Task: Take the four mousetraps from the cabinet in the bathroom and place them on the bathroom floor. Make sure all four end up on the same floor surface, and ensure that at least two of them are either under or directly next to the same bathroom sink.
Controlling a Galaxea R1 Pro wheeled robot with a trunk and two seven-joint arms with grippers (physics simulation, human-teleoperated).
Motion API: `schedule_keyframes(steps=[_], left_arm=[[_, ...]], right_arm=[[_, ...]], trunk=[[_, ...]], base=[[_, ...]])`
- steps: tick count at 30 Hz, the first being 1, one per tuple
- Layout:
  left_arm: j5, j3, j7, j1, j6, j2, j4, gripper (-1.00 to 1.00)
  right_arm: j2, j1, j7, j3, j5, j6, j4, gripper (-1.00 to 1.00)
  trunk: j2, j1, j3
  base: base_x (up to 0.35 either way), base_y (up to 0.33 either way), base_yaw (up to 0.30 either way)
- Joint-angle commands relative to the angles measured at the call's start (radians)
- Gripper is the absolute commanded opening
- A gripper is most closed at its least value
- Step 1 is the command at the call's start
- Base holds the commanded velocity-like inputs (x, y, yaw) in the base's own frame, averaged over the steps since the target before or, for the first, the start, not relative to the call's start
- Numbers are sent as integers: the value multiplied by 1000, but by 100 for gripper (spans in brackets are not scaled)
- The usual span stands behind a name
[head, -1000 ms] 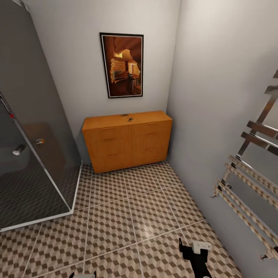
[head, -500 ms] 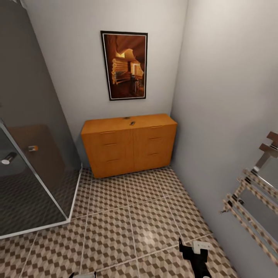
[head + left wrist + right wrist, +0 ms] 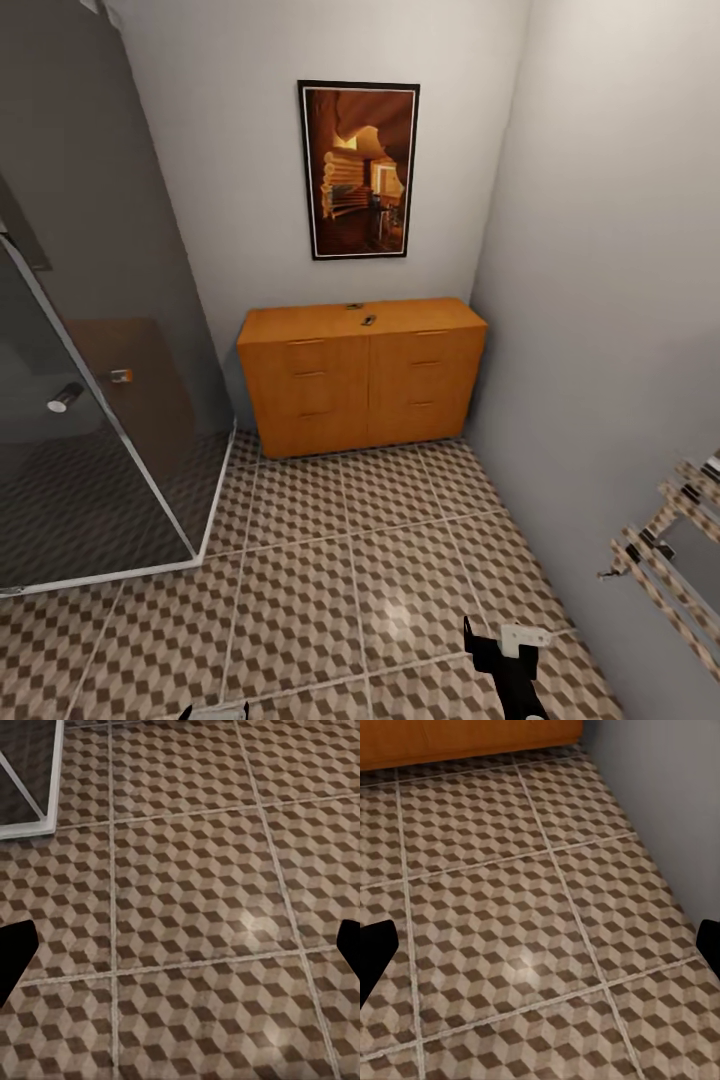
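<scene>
**Black fingertips over cube-patterned tiles**

Black are the tips of our left gripper (image 3: 180,960), standing wide apart at the two edges of the left wrist view with only bathroom floor (image 3: 187,870) between them. Our right gripper (image 3: 540,956) is spread the same way, holding nothing, above tiles near the grey wall (image 3: 660,795). In the head view, the orange-brown cabinet (image 3: 365,375) stands against the far wall, drawers closed, beneath a framed picture (image 3: 359,170). Two small dark items lie on its top; we cannot tell whether they are mousetraps. A glass shower enclosure (image 3: 90,400) stands to its left.
</scene>
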Motion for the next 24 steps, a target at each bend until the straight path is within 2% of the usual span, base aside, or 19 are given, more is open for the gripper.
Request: schedule_keyframes(steps=[1,24], left_arm=[[2,-3,2,-2,-6,0,4,100],[2,-3,2,-2,-6,-4,4,100]], right_arm=[[0,-1,-5,9,-5,-2,1,100],[-1,-1,-5,9,-5,-3,1,100]], trunk=[[-2,1,-2],[-2,1,-2]], base=[[1,0,25],[0,0,3]])
